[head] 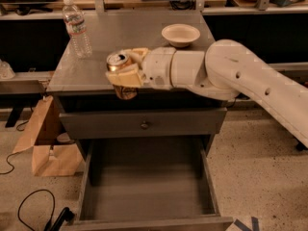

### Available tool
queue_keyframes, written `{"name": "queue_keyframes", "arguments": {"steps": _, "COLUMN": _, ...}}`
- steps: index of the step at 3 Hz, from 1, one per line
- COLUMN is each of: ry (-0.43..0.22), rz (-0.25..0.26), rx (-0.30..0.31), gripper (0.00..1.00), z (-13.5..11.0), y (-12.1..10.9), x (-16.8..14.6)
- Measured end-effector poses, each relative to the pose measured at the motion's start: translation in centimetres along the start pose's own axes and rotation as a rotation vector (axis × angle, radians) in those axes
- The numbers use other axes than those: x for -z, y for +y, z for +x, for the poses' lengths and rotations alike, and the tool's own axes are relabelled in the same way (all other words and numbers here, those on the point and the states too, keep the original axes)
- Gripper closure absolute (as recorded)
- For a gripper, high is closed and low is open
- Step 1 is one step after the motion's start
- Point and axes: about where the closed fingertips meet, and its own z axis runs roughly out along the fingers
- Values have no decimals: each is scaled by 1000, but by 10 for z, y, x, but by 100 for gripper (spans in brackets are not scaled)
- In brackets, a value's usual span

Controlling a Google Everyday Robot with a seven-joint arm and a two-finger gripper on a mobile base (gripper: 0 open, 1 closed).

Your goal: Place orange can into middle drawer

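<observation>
**Holding the orange can at the counter's front edge, above the open drawer**

Reaching in from the right, the white arm [250,76] lies across the front of the grey counter [144,32], probably so its load can go straight down.

Below, the middle drawer [149,186] is pulled fully out with its floor bare, ready to receive. Between it and the counter sits a closed drawer front [106,124] with a small knob [143,125].

A clear water bottle [77,28] at the back left and a pale bowl [180,34] at the back right stand well apart from the arm.

The gripper [122,77] is clamped around the orange can [117,60], which is upright with its tab up. The can seems to overhang the counter's front edge, though whether its base clears that edge is hard to tell. It is not yet in the drawer.
</observation>
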Motion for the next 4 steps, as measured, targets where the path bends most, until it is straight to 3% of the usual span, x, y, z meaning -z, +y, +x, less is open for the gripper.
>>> {"name": "queue_keyframes", "arguments": {"steps": 1, "ry": 40, "rz": -63, "rx": -46, "gripper": 100, "z": 47, "y": 65, "x": -9}}
{"name": "queue_keyframes", "arguments": {"steps": 2, "ry": 40, "rz": -64, "rx": -46, "gripper": 100, "z": 47, "y": 65, "x": -9}}
{"name": "queue_keyframes", "arguments": {"steps": 3, "ry": 36, "rz": -69, "rx": -91, "gripper": 100, "z": 84, "y": 69, "x": -13}}
{"name": "queue_keyframes", "arguments": {"steps": 4, "ry": 28, "rz": -72, "rx": -157, "gripper": 100, "z": 164, "y": 77, "x": -15}}
